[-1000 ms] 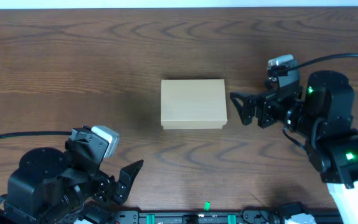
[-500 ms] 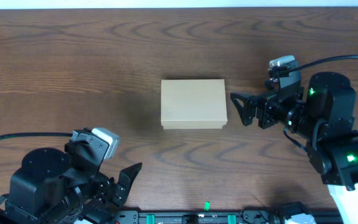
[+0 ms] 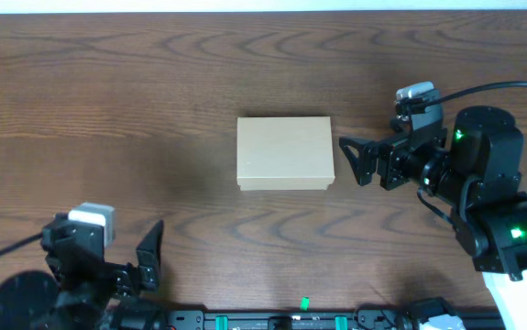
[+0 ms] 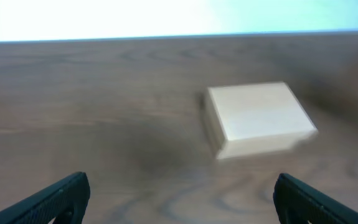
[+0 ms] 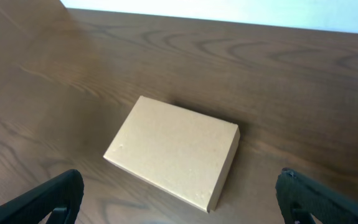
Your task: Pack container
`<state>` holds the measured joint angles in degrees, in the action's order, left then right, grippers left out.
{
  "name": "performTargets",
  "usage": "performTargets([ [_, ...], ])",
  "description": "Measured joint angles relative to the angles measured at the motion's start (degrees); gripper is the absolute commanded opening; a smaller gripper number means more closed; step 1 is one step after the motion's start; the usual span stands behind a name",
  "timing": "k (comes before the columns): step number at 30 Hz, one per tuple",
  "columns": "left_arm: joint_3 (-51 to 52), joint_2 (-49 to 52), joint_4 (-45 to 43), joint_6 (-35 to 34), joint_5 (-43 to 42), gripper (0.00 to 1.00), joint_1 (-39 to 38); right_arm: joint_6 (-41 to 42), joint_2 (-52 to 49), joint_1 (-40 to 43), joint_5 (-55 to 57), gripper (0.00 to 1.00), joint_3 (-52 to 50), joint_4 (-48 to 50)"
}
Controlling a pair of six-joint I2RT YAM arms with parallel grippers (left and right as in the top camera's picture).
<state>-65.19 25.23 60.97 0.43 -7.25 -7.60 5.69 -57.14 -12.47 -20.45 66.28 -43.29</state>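
The container (image 3: 284, 153) is a plain tan cardboard box, lid shut, lying flat in the middle of the table. My right gripper (image 3: 352, 161) hovers just right of it, open and empty, jaws pointing at its right side. In the right wrist view the container (image 5: 172, 149) lies ahead between the two wide-apart fingers (image 5: 49, 200). My left gripper (image 3: 148, 261) is low at the near left, open and empty, well away from the box. The left wrist view is blurred and shows the container (image 4: 259, 118) far ahead to the right, with the left gripper (image 4: 182, 205) spread wide.
Dark wood table (image 3: 107, 92) all around the box. A black rail with a small green marker (image 3: 305, 301) runs along the near edge. The right arm's body (image 3: 492, 192) fills the right side.
My left arm has pulled back to the left and toward the near edge, away from the box. The right arm and the box have stayed put.
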Motion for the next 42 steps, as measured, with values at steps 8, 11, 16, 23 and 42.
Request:
performTargets([
  [8,22.05,-13.75,-11.23,0.02,4.28,0.95,6.34,0.00,0.00,0.00,0.15,0.99,0.00,-0.09],
  [11,29.88,-17.81,-16.02,0.02,4.74,0.95,7.78,0.00,0.00,0.00,0.17,0.99,0.00,-0.11],
  [16,40.39,-22.84,-23.15,0.02,4.92,0.95,9.16,0.02,0.00,0.00,0.20,0.99,0.00,-0.13],
  [23,48.17,-24.41,-30.80,-0.02,4.90,0.95,9.49,0.00,0.00,0.00,0.20,0.99,0.00,-0.11],
  [42,57.37,-24.50,-38.84,0.00,-0.28,0.95,9.49,0.00,0.00,0.00,0.37,0.99,0.00,-0.13],
])
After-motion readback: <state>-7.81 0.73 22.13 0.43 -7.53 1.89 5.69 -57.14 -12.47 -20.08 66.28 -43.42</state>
